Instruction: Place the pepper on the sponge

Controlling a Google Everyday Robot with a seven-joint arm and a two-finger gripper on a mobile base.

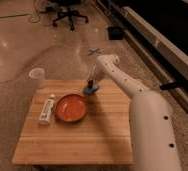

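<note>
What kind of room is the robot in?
Probably an office or lab: a rolling office chair on a shiny hard floor, and a wooden table where the gripper is right at the sponge.
</note>
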